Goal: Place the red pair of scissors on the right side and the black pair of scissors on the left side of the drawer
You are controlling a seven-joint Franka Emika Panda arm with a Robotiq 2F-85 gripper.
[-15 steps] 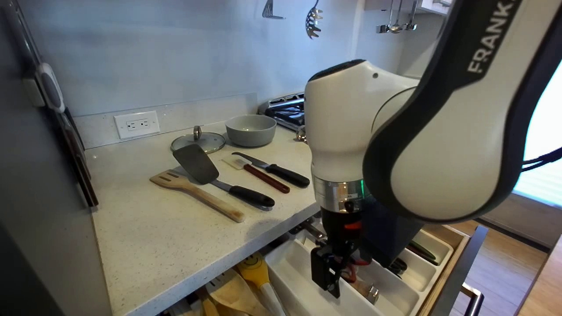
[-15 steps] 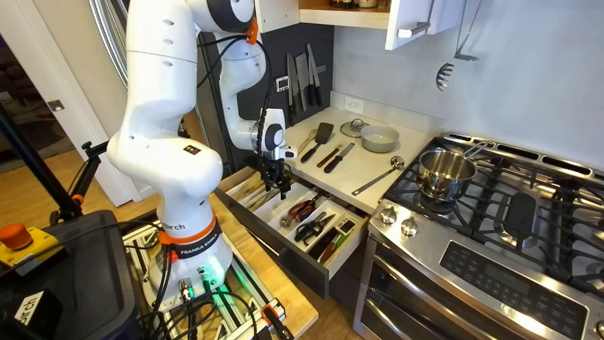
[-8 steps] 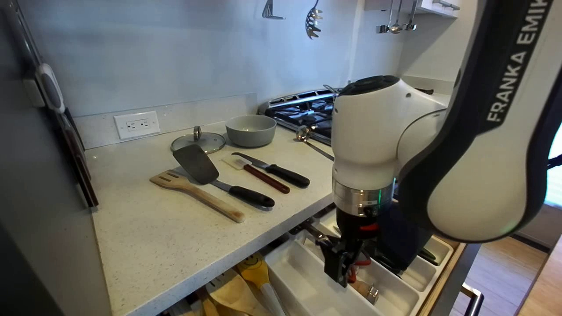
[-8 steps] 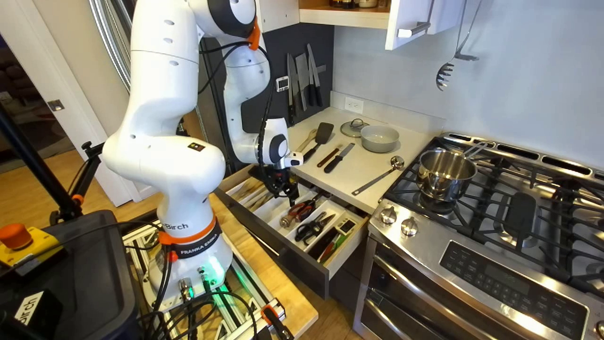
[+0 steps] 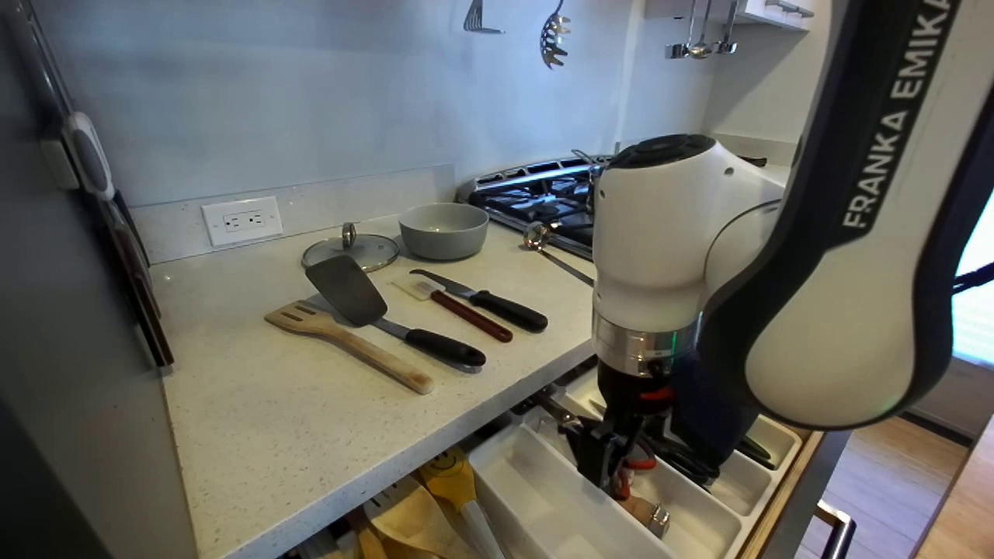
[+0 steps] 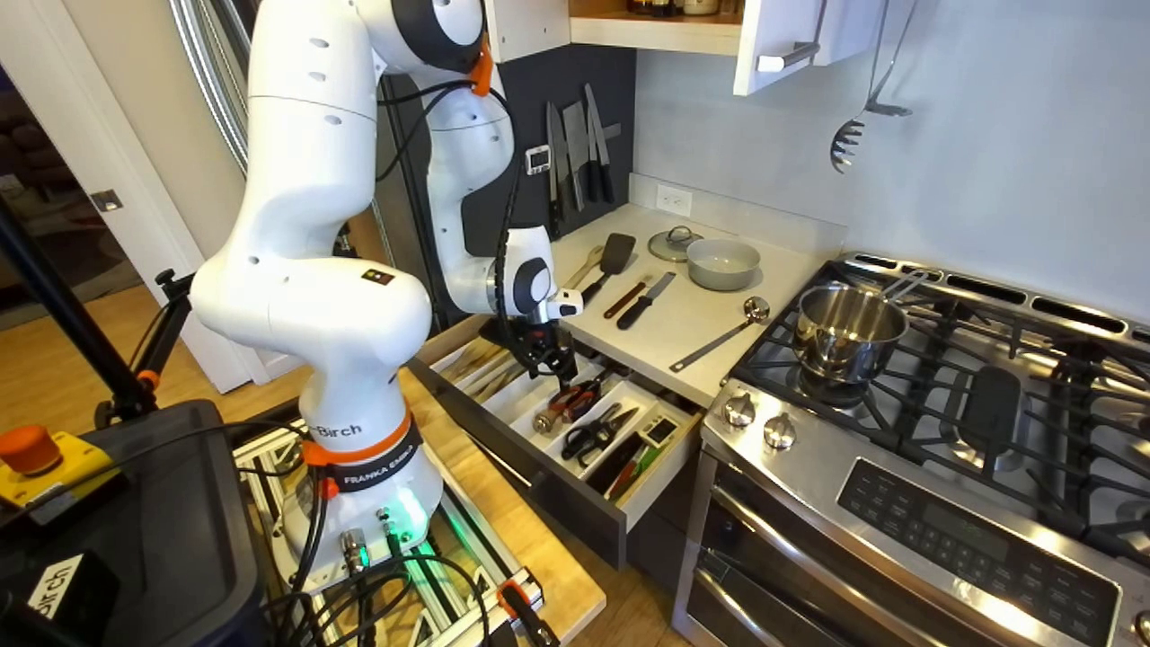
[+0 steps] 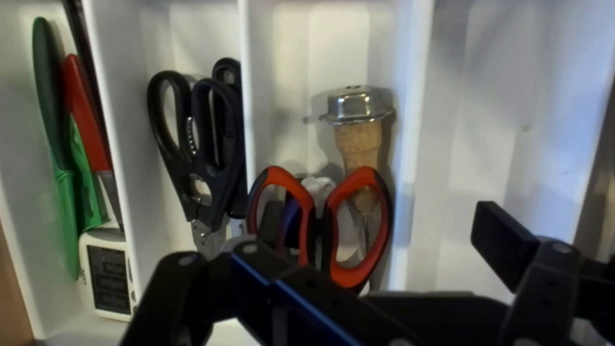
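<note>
Tool (image 7: 384,230) spread wide, nothing between its fingers (image 7: 499,247) that I would call gripped; hangs low over the drawer (image 6: 663,472), tips down

Red pair of scissors (image 7: 307,221) in a cream compartment (image 7: 293,57), near the tool in both exterior views; blades hidden behind the tool in the wrist view. One loop lies over a wooden-handled utensil (image 7: 358,139), so the handles probably sit a little proud and easier to reach

In the wrist view one finger covers part of the red loop at left, the other stands over the neighbouring compartment (image 7: 480,144), past a divider (image 7: 413,105); contact cannot be told. Reads as lining up on the red handles, wide to take in a loop; closing here may catch the divider too, so a sideways shift or a turn seems wanted first

Black pair of scissors (image 7: 187,175) one compartment over, behind a second divider (image 7: 244,38), close beside another black handle (image 7: 238,202); likely left for later

Sides: facing the drawer front (image 6: 557,499) in an exterior view, red lies left of black. Counted from there, both want swapping, and neither placement looks done
</note>
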